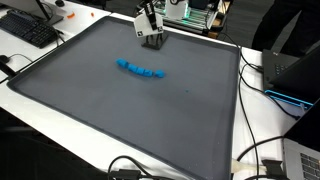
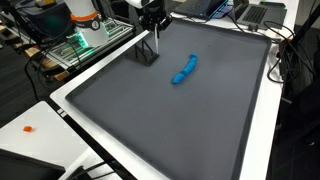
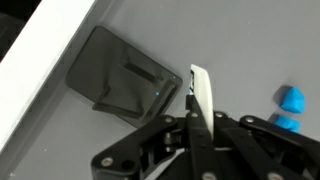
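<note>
My gripper (image 3: 198, 118) is shut on a thin white flat piece (image 3: 202, 92) that sticks up between the fingers. It hangs just above a dark grey flat-based holder (image 3: 125, 85) near the far edge of the grey mat (image 1: 130, 120). In both exterior views the gripper (image 1: 150, 33) (image 2: 153, 27) is over that holder (image 1: 154, 42) (image 2: 147, 53). A blue knobbly strip (image 1: 141, 70) (image 2: 183, 69) lies on the mat a short way off, and its end shows in the wrist view (image 3: 290, 100).
A white table rim (image 3: 40, 75) borders the mat beside the holder. A keyboard (image 1: 28, 30) and cables (image 1: 265, 85) lie off the mat. A laptop (image 2: 258, 12) and a rack with green-lit gear (image 2: 75, 45) stand nearby.
</note>
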`<state>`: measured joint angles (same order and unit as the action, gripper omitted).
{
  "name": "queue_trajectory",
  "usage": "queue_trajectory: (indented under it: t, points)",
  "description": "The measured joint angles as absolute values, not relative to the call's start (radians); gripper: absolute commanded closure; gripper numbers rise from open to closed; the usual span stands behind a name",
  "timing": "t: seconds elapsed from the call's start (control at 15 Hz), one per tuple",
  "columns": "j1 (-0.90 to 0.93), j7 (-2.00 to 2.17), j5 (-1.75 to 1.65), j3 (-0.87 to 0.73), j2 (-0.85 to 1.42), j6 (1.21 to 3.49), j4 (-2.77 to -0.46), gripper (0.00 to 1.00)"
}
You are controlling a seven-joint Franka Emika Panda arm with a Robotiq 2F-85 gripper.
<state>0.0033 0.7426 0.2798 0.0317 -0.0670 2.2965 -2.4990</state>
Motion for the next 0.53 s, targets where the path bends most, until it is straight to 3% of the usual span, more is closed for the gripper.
queue_trajectory:
  t: [0.53]
  points:
    - [0.005, 0.870, 0.362, 0.033, -0.097, 2.402, -2.621, 0.96]
